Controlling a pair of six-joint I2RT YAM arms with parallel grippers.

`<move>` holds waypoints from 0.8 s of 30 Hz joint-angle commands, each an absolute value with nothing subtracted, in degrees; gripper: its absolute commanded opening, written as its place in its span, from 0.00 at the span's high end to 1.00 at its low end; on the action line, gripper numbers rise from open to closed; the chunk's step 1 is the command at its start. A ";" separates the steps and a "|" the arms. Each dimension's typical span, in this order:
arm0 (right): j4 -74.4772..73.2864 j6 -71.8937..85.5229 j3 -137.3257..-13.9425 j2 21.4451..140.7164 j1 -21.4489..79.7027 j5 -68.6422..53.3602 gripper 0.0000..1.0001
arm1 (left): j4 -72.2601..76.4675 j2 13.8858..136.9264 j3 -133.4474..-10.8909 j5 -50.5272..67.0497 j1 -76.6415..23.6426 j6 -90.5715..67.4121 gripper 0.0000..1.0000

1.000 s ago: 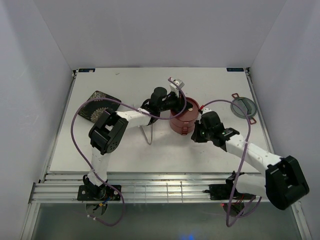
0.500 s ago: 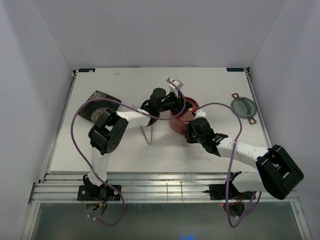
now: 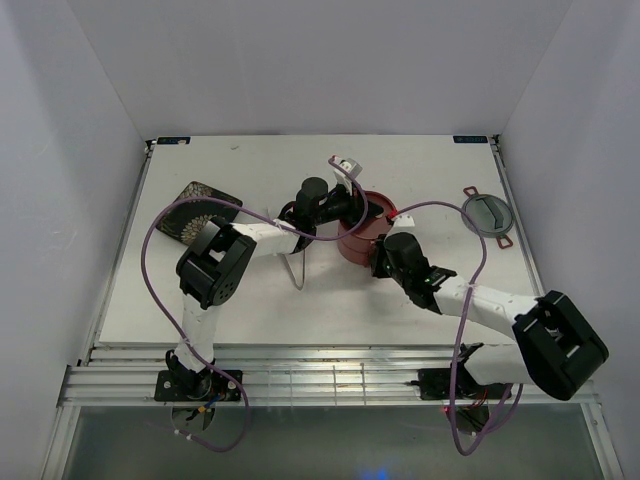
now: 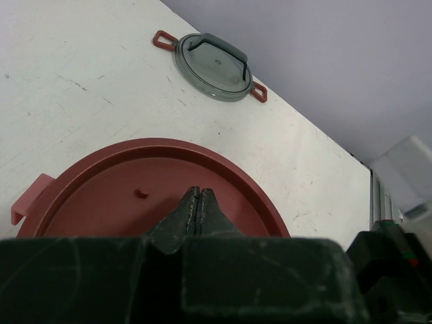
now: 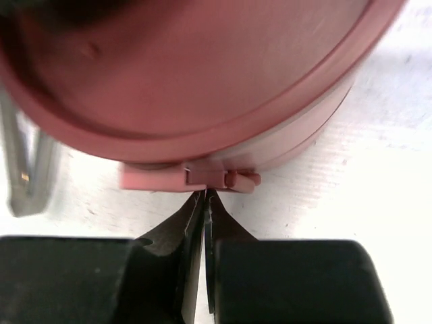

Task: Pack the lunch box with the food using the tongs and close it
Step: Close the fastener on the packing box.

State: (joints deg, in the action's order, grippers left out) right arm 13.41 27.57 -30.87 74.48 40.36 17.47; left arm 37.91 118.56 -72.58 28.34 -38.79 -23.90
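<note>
Though matte, round dusty-red lunch box [image 4: 155, 179] beside thin silver tongs [image 3: 300, 281].

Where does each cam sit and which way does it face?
Top external: above and behind the bases, looking down on the white table; both arms show, bases at bottom.
Left wrist: over the round dusty-red lunch box, facing across to the grey round lid; shut left claw at bottom.
Right wrist: low beside the lunch box, facing its side handle; shut right claw shows.
Shared: top and right wrist both show the thin silver metal tongs.
</note>
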 commanded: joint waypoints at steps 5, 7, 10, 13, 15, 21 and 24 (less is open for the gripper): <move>2.40 30.06 -28.13 66.64 40.25 16.79 0.92 | 27.69 119.53 -68.91 29.35 -38.67 -25.05 1.00; 0.27 30.32 -27.42 64.78 40.25 16.52 0.92 | 27.60 119.18 -68.91 29.01 -38.67 -24.87 1.00; -3.86 30.06 -27.33 61.79 40.25 14.95 0.92 | 27.51 119.00 -68.82 29.09 -38.67 -24.96 1.00; -3.96 29.80 -27.16 59.86 40.25 14.85 0.92 | 27.60 118.83 -68.91 29.18 -38.58 -25.14 1.00; -3.34 29.18 -28.03 60.64 40.25 15.12 0.92 | 27.60 118.83 -68.91 29.27 -38.67 -25.31 1.00; 2.97 27.95 -33.39 73.46 39.99 15.21 0.92 | 28.21 118.92 -68.56 29.79 -38.67 -26.01 1.00; 10.09 26.81 -36.81 79.71 39.64 17.66 0.92 | 29.44 119.09 -67.68 30.58 -38.67 -26.89 1.00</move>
